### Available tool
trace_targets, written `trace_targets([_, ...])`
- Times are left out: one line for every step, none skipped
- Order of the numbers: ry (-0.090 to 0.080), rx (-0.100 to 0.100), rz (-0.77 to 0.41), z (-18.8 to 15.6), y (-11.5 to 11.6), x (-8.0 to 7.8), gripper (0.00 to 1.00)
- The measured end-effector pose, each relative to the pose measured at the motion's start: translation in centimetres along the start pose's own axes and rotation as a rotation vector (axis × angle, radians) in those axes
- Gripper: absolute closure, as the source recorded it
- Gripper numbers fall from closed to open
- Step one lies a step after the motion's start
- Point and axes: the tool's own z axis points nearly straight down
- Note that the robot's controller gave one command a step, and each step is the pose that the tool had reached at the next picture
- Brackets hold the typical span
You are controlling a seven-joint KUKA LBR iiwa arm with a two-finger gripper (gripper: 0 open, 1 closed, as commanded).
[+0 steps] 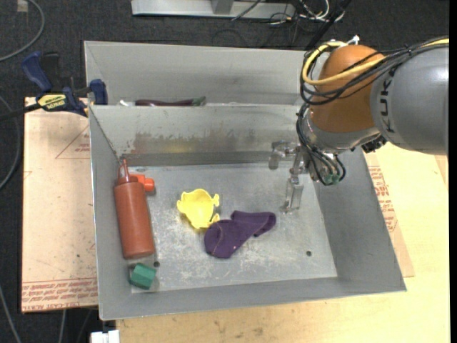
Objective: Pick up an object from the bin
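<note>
1. Nearest, in the front left corner of the bin (250, 295), lay a small green block (143, 275). It looked hard-edged, stiff and light, but it sat close to the walls, so I judged there was little room to get round it
2. Just behind it a red-brown bottle (133, 220) lay along the left wall, nozzle toward the back. It was smooth, rounded plastic, likely the heaviest thing there and apt to roll or slip from a pinch
3. On the middle of the floor lay a purple cloth (238, 232), limp and crumpled, bunched thick at its left end and tapering to the right. It was the thing closest to the gripper. I judged it soft, light and not fragile, and expected it to sag and drape once lifted. The surest hold looked to be a pinch from above on the thick bunched part or on a raised fold, not on a flat edge
4. Touching the cloth's left end was a yellow piece (198, 207), lobed and floppy-looking, perhaps rubber
5. Beside the bottle's neck sat a small orange cap (147, 185)
6. Farther back, the gripper (290, 204), slim bare metal, hung over bare floor just beside the cloth's right end. Whether it was open or closed could not be told
7. Farthest was the bin's back wall, scuffed grey sheet metal
</note>
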Motion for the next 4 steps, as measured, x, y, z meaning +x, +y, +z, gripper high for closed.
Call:
trace_targets([-0.008,0.001,-0.001,-0.5,0.0,-0.2,0.00])
trace_targets([-0.001,-0.003,0.091,6.6,8.1,2.5,1.00])
trace_targets([-0.002,-0.002,0.091,6.6,8.1,2.5,1.00])
trace_targets([0.003,-0.002,0.046,3.0,7.2,2.8,1.00])
